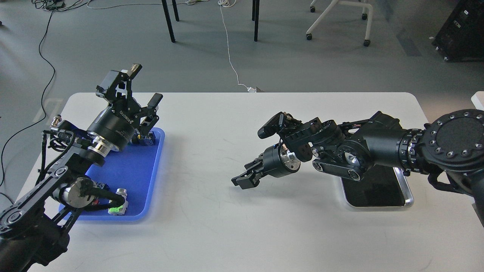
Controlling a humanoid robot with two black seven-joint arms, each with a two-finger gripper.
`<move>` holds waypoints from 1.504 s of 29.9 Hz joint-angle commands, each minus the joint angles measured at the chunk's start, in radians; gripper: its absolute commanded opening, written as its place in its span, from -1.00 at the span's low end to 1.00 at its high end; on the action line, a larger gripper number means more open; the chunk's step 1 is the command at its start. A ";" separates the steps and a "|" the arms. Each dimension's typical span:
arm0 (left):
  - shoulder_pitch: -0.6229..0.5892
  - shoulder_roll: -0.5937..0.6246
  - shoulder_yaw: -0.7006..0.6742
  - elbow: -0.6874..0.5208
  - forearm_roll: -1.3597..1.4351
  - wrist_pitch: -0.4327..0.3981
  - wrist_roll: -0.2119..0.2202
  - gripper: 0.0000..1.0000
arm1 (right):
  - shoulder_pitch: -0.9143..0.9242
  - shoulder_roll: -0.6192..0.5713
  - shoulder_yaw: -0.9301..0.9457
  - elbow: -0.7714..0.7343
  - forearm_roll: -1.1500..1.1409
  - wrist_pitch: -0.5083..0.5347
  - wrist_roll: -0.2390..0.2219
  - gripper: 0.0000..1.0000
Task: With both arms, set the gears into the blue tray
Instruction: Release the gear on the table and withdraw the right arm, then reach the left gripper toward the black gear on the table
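The blue tray point(130, 177) lies at the table's left side, partly covered by my left arm. My left gripper point(145, 85) is raised over the tray's far end, tilted up, open, with nothing between its fingers. My right gripper point(241, 181) reaches leftward low over the middle of the table, well to the right of the tray. Its dark fingers lie close together, and whether they grip anything is too dark to make out. No gears are visible in this view.
A green push-button switch point(117, 207) sits in the tray's near right corner and a blue part point(146, 139) at its far end. A silver-rimmed tray with a black inside point(378, 190) lies under my right forearm. Chair legs and cables are on the floor beyond.
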State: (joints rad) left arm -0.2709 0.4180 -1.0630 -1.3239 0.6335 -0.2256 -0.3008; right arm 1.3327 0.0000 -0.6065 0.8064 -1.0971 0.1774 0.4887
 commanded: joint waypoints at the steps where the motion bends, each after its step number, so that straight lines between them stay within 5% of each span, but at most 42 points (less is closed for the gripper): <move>1: -0.001 0.015 0.002 0.000 0.000 -0.004 0.000 0.96 | 0.005 -0.038 0.071 0.011 0.098 0.008 0.000 0.89; 5: -0.004 0.015 0.002 0.000 0.002 -0.004 -0.004 0.96 | -0.016 -0.149 0.181 0.034 0.233 0.013 0.000 0.92; 10: -0.014 0.015 0.012 0.000 0.057 -0.006 -0.072 0.96 | -0.117 -0.291 0.351 0.094 0.466 0.033 0.000 0.93; 23: -0.149 0.010 0.222 -0.034 0.668 -0.084 -0.155 0.96 | -0.519 -0.449 0.899 0.022 1.060 0.311 0.000 0.93; 27: -0.267 0.011 0.374 -0.032 0.927 -0.083 -0.188 0.96 | -0.611 -0.437 1.007 -0.032 1.108 0.311 0.000 0.93; 36: -0.511 -0.014 0.639 0.052 1.534 -0.078 -0.188 0.94 | -0.734 -0.451 1.107 -0.032 1.108 0.311 0.000 0.93; 45: -0.606 -0.094 0.804 0.216 1.548 -0.077 -0.188 0.90 | -0.750 -0.472 1.114 -0.027 1.108 0.311 0.000 0.93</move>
State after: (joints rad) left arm -0.8666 0.3402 -0.2928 -1.1387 2.1815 -0.3026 -0.4891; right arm 0.5858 -0.4703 0.5061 0.7792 0.0109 0.4888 0.4887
